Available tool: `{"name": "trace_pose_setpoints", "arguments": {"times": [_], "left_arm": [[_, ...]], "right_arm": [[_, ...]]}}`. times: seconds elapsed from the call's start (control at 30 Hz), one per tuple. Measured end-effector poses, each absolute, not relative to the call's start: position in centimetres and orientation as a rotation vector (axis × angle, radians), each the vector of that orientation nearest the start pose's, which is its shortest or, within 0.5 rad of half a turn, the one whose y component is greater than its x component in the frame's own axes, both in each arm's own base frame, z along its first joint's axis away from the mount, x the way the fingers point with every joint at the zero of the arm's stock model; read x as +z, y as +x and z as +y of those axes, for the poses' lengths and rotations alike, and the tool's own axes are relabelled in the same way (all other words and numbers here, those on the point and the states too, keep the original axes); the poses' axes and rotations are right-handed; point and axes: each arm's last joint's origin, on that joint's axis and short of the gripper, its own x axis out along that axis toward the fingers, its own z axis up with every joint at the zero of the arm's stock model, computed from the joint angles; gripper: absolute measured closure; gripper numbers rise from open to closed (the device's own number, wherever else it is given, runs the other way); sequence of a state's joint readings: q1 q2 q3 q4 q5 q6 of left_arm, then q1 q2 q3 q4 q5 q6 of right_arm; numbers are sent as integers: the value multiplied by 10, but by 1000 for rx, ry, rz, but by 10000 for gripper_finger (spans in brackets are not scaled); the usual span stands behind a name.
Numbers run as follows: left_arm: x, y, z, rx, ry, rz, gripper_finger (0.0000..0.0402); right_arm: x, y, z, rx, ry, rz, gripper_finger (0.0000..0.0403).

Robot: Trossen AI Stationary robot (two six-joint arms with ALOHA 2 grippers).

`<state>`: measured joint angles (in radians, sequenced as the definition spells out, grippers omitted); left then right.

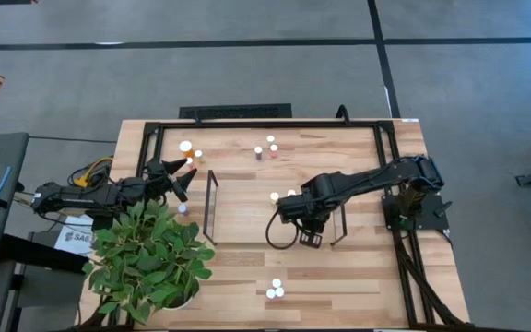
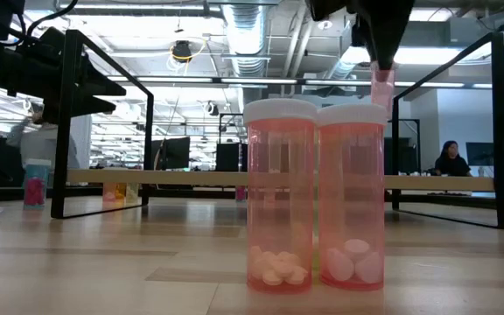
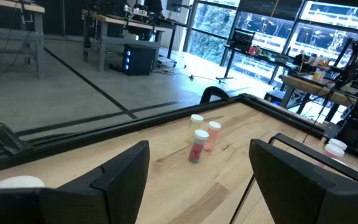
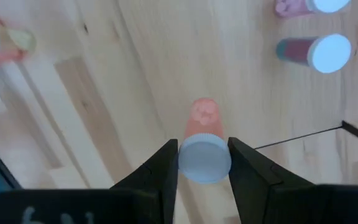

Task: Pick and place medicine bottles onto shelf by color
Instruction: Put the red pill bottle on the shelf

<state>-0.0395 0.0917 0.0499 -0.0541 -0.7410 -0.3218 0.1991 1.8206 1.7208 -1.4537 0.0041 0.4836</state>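
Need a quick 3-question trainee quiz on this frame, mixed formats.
1. True or false: the right gripper holds a bottle by its cap.
2. The left gripper is: A) shut on a bottle B) open and empty C) out of view
3. Fill in: on the table's near edge, right in front of the low camera, stands a cluster of ___ bottles.

Key: 1 true; 2 B; 3 three

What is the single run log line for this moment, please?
right pincer: shut on orange bottle, above shelf | left pincer: open, empty, near table's left edge
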Motion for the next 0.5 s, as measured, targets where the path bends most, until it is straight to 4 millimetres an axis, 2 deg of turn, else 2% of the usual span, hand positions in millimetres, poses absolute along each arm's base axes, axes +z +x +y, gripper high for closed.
{"name": "trace_pose_setpoints", "arguments": {"times": [0.5], "left_arm": [[169, 94, 16, 708, -271, -23, 137]], "right_arm": [[257, 325, 23, -129, 96, 1688, 264]]}}
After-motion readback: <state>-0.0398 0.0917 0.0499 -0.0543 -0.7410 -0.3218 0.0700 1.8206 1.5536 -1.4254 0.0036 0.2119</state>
